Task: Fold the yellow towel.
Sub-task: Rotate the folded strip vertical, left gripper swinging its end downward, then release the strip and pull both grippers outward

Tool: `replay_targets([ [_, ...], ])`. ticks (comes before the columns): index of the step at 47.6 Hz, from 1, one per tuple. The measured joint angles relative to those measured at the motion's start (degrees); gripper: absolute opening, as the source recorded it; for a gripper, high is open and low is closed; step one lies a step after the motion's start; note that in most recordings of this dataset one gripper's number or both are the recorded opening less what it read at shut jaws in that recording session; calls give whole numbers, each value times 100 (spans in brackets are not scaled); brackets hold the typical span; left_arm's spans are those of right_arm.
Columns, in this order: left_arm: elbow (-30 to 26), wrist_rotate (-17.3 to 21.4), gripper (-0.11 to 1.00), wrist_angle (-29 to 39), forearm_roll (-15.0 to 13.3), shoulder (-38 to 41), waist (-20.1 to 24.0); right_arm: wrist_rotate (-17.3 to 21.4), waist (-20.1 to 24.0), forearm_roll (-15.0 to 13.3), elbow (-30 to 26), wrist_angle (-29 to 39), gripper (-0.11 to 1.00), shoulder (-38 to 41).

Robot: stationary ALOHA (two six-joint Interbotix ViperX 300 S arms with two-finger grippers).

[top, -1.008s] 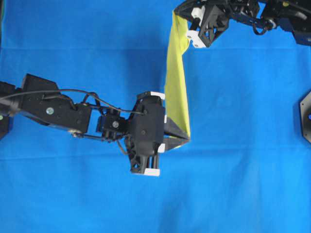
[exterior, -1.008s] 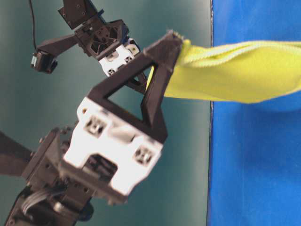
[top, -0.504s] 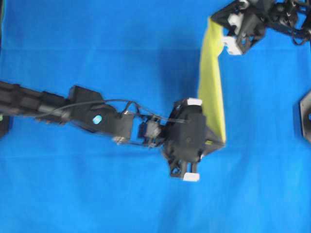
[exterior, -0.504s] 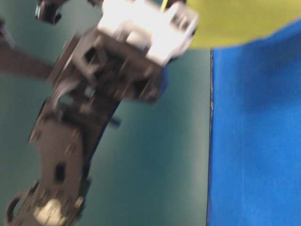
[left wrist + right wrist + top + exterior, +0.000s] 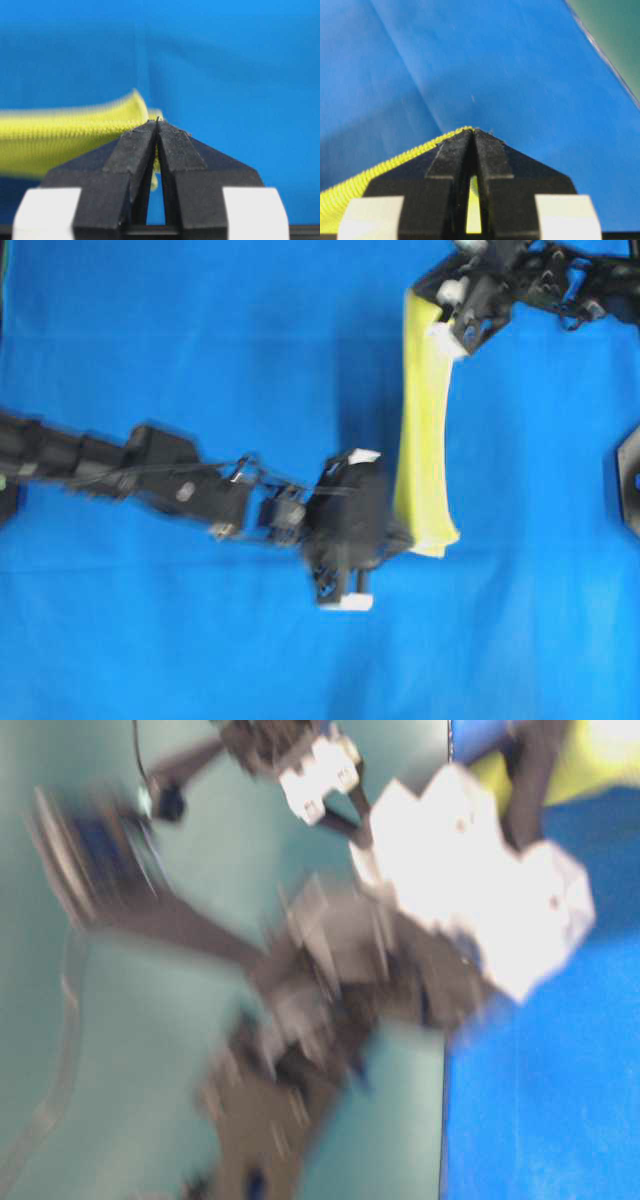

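The yellow towel [image 5: 425,430] hangs as a narrow strip above the blue cloth, stretched between both grippers. My left gripper [image 5: 405,537] is shut on its near end, and the left wrist view shows the jaws [image 5: 157,124] pinched on the fuzzy yellow fabric [image 5: 60,140]. At the back, my right gripper [image 5: 428,302] is shut on the far end. In the right wrist view its jaws [image 5: 474,131] are closed over the stitched hem [image 5: 380,170], with yellow showing between the fingers. The table-level view is badly blurred; only a yellow patch [image 5: 600,760] shows there.
A large blue cloth [image 5: 200,340] covers the table. Its edge [image 5: 446,1120] borders a teal surface [image 5: 615,30]. A black fixture [image 5: 630,480] sits at the right edge. The left arm [image 5: 150,470] reaches in across the left half.
Both grippers carried the stretched towel to the right, then slightly back left. Both stayed shut on its ends.
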Motion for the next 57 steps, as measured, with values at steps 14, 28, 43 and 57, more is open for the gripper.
replay_targets([
  [14, 1011, -352, 3, -220, 0, -334, -79, 0, 299, 0, -861, -79, 2, 1143],
  [28, 1020, -352, 3, -237, 0, -334, -79, -53, 404, 0, -958, -70, 2, 1230],
  [43, 1037, -334, 43, -237, 9, -343, -79, -79, 413, -9, -949, -35, 34, 1230],
  [57, 1072, -316, 73, -149, 9, -404, -18, -88, 334, -193, -949, -97, 53, 1230],
])
